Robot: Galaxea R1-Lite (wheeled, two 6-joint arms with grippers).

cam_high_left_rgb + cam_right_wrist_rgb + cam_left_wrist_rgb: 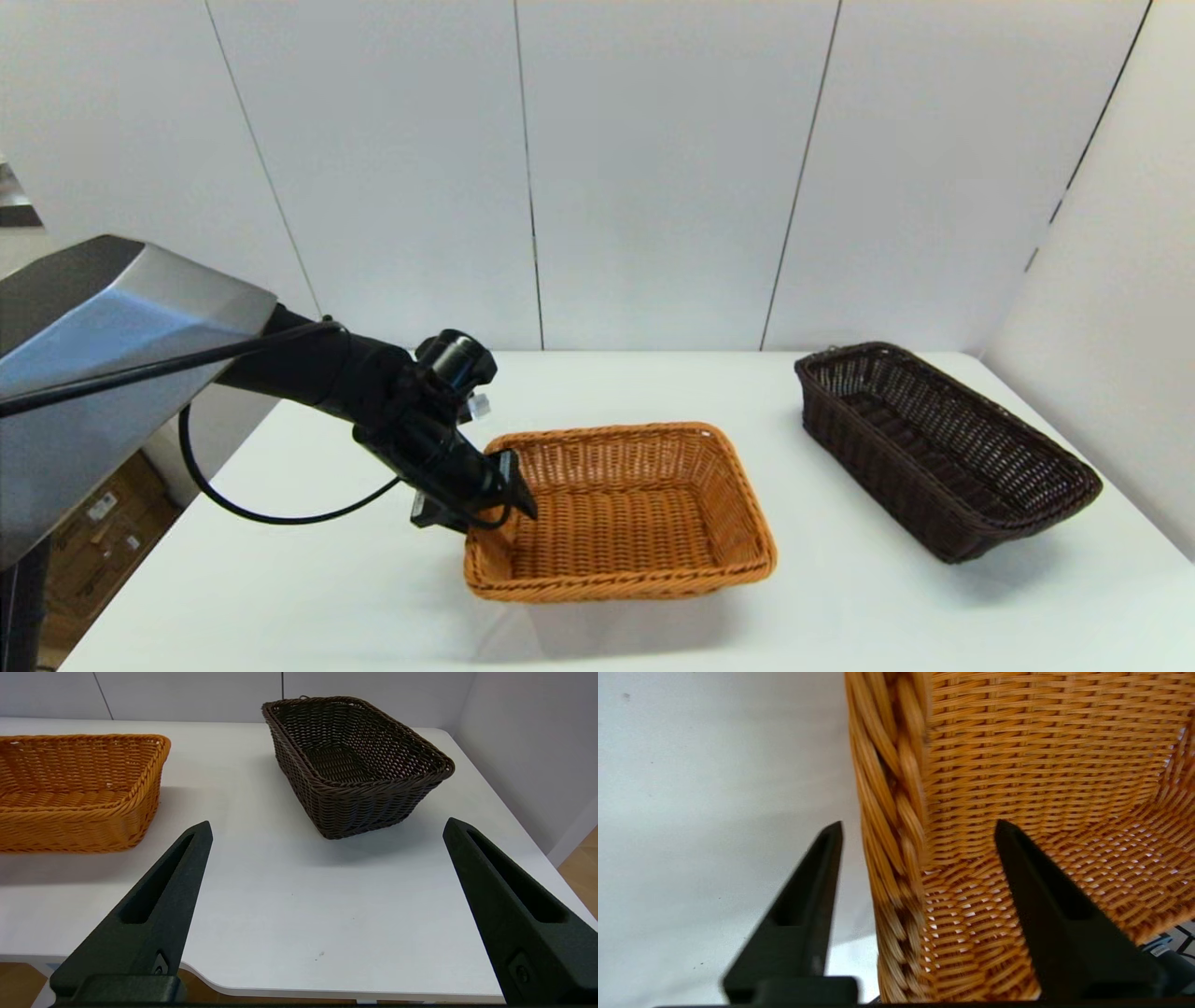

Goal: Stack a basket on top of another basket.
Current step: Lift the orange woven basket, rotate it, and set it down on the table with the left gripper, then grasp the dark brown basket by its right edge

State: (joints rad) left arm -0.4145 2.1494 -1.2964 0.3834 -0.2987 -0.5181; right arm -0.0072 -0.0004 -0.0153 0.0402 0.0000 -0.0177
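The dark woven basket [943,448] sits at the table's [840,607] right side, well apart from the orange woven basket [625,509]. The left gripper [917,830] has its jaws apart, straddling the orange basket's braided rim. The right gripper [327,828] hangs open near the table's front edge.

Left arm at tan basket; dark basket apart on the right.

The left gripper [504,495] was positioned at the left rim of the tan basket [625,513], which sat near the middle of the white table [280,597]. Its fingers were open. The dark basket [943,448] rested well apart to the right, angled toward the table's near right corner. A black cable [280,518] looped below the arm.
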